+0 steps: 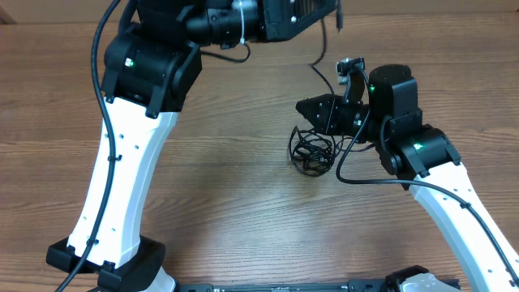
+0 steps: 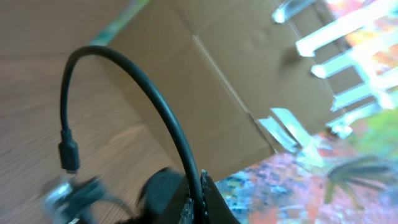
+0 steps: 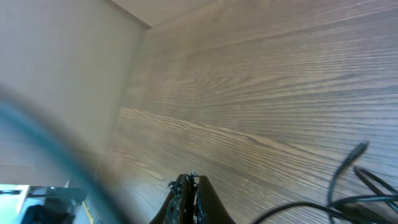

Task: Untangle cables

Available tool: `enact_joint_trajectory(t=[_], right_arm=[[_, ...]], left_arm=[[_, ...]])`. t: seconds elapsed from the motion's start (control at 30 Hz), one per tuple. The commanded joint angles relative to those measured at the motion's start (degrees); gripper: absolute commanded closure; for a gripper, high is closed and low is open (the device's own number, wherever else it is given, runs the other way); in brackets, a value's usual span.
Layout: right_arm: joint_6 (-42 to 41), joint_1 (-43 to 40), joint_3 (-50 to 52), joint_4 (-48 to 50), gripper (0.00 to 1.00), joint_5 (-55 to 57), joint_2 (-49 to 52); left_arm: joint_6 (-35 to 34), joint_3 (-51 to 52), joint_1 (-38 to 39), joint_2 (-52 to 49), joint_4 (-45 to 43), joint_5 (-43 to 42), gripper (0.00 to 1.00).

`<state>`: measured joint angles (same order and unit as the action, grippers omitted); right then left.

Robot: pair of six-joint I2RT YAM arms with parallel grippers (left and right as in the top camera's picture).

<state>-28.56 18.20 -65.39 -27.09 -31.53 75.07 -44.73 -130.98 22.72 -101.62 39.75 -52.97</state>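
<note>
A tangle of thin black cables [image 1: 312,152] lies on the wooden table right of centre. One black cable [image 2: 155,106] rises from it; my left gripper [image 2: 198,196], raised high at the top of the overhead view, is shut on this cable. Its free end with a plug [image 2: 68,155] arcs past the jaws. The strand shows in the overhead view [image 1: 318,71]. My right gripper [image 1: 305,109] hovers well above and behind the tangle with its jaws [image 3: 190,184] closed; nothing shows between them. Loops of the tangle [image 3: 351,186] sit at its lower right.
The left arm's white link [image 1: 122,178] crosses the left half of the table. A cardboard wall [image 2: 249,81] stands behind the table. The right arm's own black lead [image 1: 357,174] loops beside the tangle.
</note>
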Motion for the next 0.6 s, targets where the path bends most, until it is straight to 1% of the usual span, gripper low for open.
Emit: enact_joint_trajectory(t=[0.0, 0.07, 0.23, 0.27, 0.37, 0.57], right_arm=[[-1.9, -0.2, -4.24, 1.29, 0.96, -2.03, -4.28], [-1.92, -0.57, -6.21, 1.27, 0.96, -2.03, -5.88], [-2.14, -1.92, -9.33, 1.29, 0.96, -1.27, -8.87], [-3.45, -2.21, -9.33, 1.2, 0.96, -0.55, -9.09], [-9.05, -2.54, -9.31, 0.74, 0.96, 2.29, -8.83], [-19.58, -2.54, -9.31, 0.83, 0.96, 7.91, -7.74]], left_arm=[[7.85, -1.29, -1.51, 1.66, 5.46, 4.24, 0.8], [10.8, -1.29, -1.86, 1.66, 9.42, 6.36, 0.65], [17.03, -1.29, -1.86, 1.66, 16.39, 7.52, 0.1], [18.21, -1.29, -1.86, 1.66, 17.59, 7.54, 0.0], [21.33, -1.29, -1.88, 1.66, 21.2, 9.53, 0.0], [22.08, -1.29, -1.88, 1.66, 29.97, 26.08, 0.0]])
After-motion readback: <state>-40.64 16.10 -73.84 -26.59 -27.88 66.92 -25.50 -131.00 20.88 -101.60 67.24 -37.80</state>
